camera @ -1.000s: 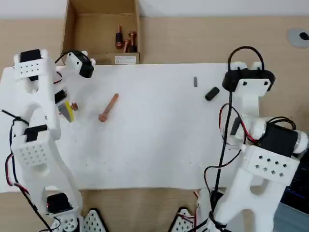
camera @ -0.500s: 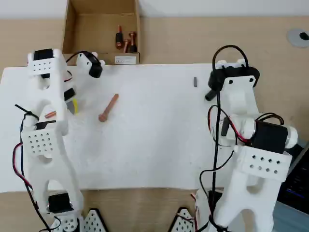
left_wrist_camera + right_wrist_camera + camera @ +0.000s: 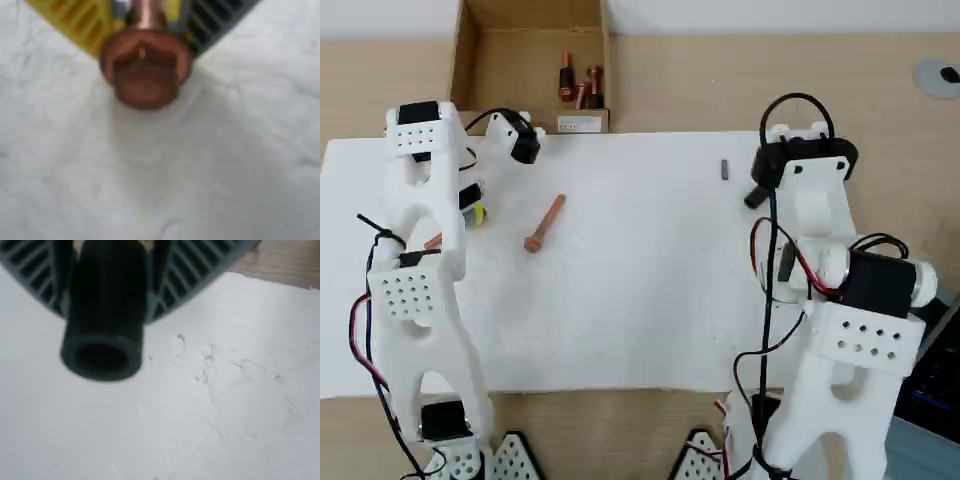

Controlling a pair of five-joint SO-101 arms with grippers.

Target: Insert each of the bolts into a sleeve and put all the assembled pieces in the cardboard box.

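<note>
Two bolts out: held bolt [image 3: 145,70] pinched in left gripper [image 3: 150,25], loose bolt [image 3: 545,223] on the white mat [image 3: 650,300], open room around. Right gripper [image 3: 107,285] pinches one black sleeve [image 3: 102,325] over the mat's right part. Three pieces [image 3: 580,85] lie in the cardboard box [image 3: 460,70].

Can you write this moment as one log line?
left claw: holds copper-coloured metal bolt | right claw: holds black tubular sleeve | second copper bolt: loose on white mat

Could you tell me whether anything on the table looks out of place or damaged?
Nothing looks damaged or spilled. One loose bolt lies slanted on the white mat, and a small dark piece, too small to identify, lies near its far edge.
</note>
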